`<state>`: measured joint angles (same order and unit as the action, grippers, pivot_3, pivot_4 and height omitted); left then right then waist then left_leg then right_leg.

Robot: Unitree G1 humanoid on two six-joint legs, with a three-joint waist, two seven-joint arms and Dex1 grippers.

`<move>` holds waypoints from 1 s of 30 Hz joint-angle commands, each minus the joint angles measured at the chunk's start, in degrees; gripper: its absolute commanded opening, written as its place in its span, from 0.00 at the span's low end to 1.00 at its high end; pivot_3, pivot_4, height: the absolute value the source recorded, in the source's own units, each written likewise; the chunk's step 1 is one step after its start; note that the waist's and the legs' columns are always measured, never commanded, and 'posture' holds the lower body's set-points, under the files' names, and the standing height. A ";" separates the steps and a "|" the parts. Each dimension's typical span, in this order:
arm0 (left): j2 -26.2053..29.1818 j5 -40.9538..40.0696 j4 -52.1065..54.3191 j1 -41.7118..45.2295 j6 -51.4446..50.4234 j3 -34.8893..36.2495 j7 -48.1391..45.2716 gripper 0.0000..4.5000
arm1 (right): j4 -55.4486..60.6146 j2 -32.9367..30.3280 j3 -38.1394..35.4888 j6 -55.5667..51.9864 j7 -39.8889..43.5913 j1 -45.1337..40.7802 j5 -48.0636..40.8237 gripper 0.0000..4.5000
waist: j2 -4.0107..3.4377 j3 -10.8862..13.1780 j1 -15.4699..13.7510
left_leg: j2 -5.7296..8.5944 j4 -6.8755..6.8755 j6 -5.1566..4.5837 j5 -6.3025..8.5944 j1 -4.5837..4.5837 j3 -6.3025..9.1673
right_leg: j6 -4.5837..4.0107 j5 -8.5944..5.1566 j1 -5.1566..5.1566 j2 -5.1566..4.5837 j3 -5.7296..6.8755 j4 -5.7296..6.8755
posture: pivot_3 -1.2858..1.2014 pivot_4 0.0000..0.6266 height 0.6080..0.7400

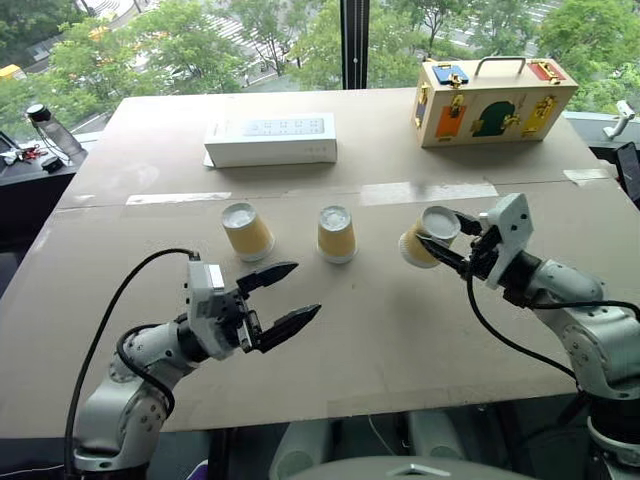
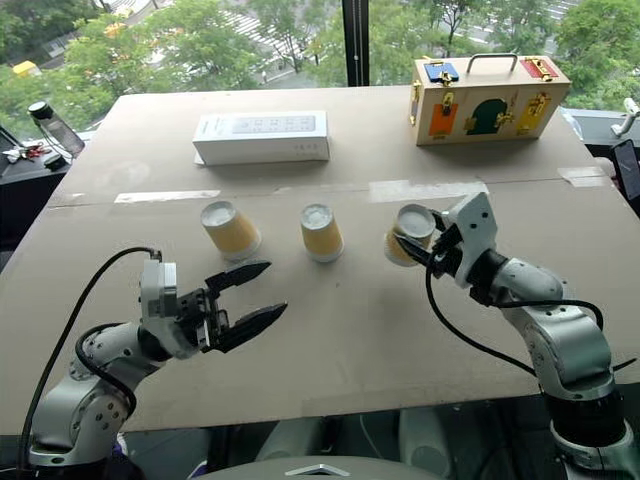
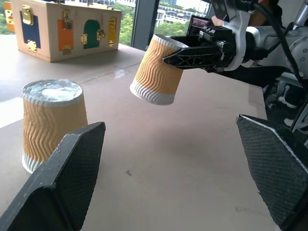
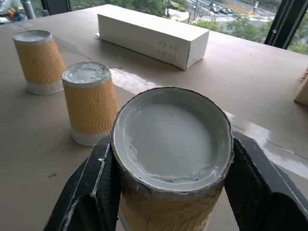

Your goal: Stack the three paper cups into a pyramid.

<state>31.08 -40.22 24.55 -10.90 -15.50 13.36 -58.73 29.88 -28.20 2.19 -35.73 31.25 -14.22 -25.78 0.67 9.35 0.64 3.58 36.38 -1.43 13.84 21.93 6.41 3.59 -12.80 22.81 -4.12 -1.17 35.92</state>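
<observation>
Right jaws [image 1: 441,247] clamping a paper cup [image 1: 428,236] above the brown table [image 1: 380,330], left jaws [image 1: 284,296] wide, treetops through windows [image 1: 250,40]

Lifted cup [image 2: 408,232] in right claw [image 2: 425,243]

Both arms up front
Left pincer [image 1: 283,297] wide open, empty; right pincer [image 1: 440,248] clamped on a cup [image 1: 428,237], held up.

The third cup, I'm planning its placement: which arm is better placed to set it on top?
Right. The right gripper already holds the third cup lifted beside the two standing cups; the left gripper is open, holding nothing.
</observation>
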 commanded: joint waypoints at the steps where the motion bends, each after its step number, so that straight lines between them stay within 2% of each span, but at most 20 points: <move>1: 3.04 -3.62 -2.10 -2.82 1.01 6.36 -4.68 1.00 | -4.62 1.15 5.51 4.25 3.52 -3.88 2.97 0.48 | 0.04 -0.01 -0.21 | 0.04 0.01 0.00 0.00 0.02 0.07 | -0.01 0.00 -0.01 -0.01 0.06 0.00 | 0.52 0.24 1.00; 5: 4.18 -5.87 -3.06 -5.95 1.74 10.45 -7.97 1.00 | -11.70 3.28 9.40 7.95 4.32 -7.17 6.92 0.48 | 0.03 0.02 -0.33 | 0.14 0.02 0.01 0.00 0.06 0.08 | -0.02 -0.01 0.05 -0.09 0.05 -0.06 | 0.52 0.24 1.00; 11: 4.66 -7.36 -2.78 -10.22 2.04 14.63 -10.92 1.00 | -16.92 4.75 9.87 9.60 4.98 -10.06 9.35 0.48 | 0.03 0.02 0.09 | 0.12 -0.03 0.04 0.02 0.06 0.08 | -0.02 0.01 0.10 -0.08 0.03 -0.03 | 0.52 0.24 1.00; 30: 3.30 -7.22 -1.46 -13.53 2.95 15.26 -11.15 1.00 | -27.34 6.06 12.38 8.23 7.83 -17.77 14.91 0.48 | 0.02 0.02 0.18 | 0.07 -0.07 0.09 0.05 0.07 0.05 | -0.09 0.03 0.23 -0.03 -0.02 -0.03 | 0.52 0.24 1.00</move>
<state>34.55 -46.34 21.46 -23.98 -13.58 27.20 -69.81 2.88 -22.23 14.48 -27.64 38.50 -31.02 -11.46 0.69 9.38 0.82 3.65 36.31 -1.35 13.88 22.00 6.46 3.50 -12.77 23.04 -4.16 -1.20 35.89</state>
